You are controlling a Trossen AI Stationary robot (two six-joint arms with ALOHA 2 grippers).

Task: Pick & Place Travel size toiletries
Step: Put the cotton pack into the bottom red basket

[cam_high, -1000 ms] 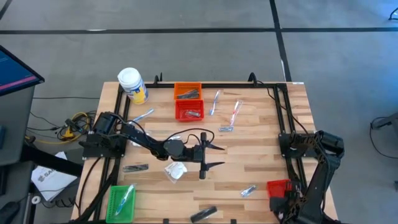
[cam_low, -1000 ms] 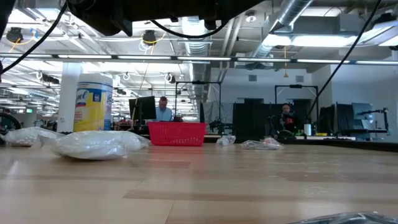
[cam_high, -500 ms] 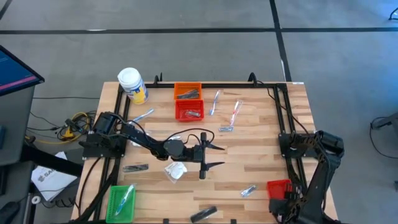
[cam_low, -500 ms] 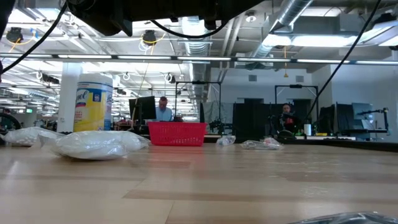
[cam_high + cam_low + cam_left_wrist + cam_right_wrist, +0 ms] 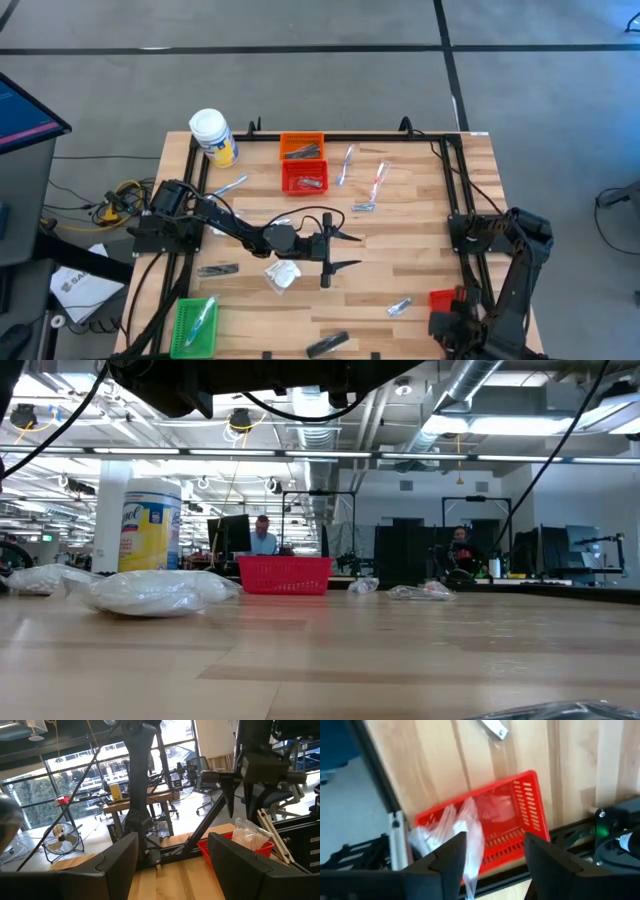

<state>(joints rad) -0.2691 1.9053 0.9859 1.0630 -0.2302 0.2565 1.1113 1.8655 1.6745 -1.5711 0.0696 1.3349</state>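
**Table** [image 5: 420,250] — wooden, framed; the travel size toiletries lie scattered across it.

**Left gripper** [image 5: 345,251] — mine, waiting over the table's middle, fingers spread, empty.

**Right gripper** [image 5: 495,836] — mine, above the near-right corner; fingers apart, nothing between them that I can see.

**Step in hand, as I judge it** — leaving the red corner basket [image 5: 530,800] for the foil sachet beside it. Its clear packets [image 5: 470,827] crowd one end and lap the rim; I should move on to the next loose item.

**White jar** [image 5: 213,137] — far-left corner.

**Containers**
- Orange basket [image 5: 301,148]: dark slim items.
- Red middle basket [image 5: 304,177]: greyish pieces.
- Green basket [image 5: 195,322]: one clear stick.

**Loose**
- white packet [image 5: 283,275]
- dark tube [image 5: 327,343]
- foil sachet [image 5: 400,306]
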